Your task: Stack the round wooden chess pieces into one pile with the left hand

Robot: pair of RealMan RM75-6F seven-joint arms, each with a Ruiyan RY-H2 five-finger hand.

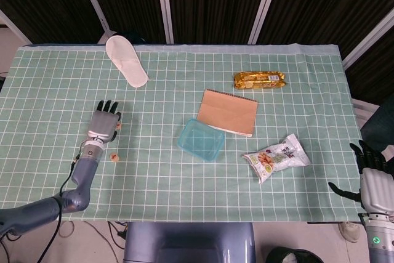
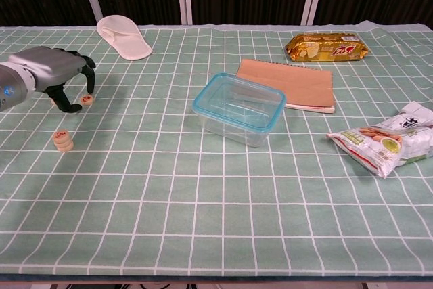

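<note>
A short stack of round wooden chess pieces [image 2: 63,140] stands near the table's left front, also seen in the head view as the stack [image 1: 114,157]. A single round piece [image 2: 86,100] lies on the cloth a little beyond it. My left hand [image 2: 51,76] hovers low over that single piece, its thumb to the left and curved fingers to the right, with no firm grip visible. In the head view the left hand [image 1: 103,126] partly covers the piece. My right hand [image 1: 372,180] hangs off the table's right front edge with fingers spread and nothing in it.
A white slipper [image 2: 124,36] lies at the back left. In the middle stand a clear blue-rimmed container [image 2: 238,107] and a brown notebook [image 2: 289,84]. A gold snack pack [image 2: 327,45] is at the back right, a white snack bag [image 2: 390,139] at the right.
</note>
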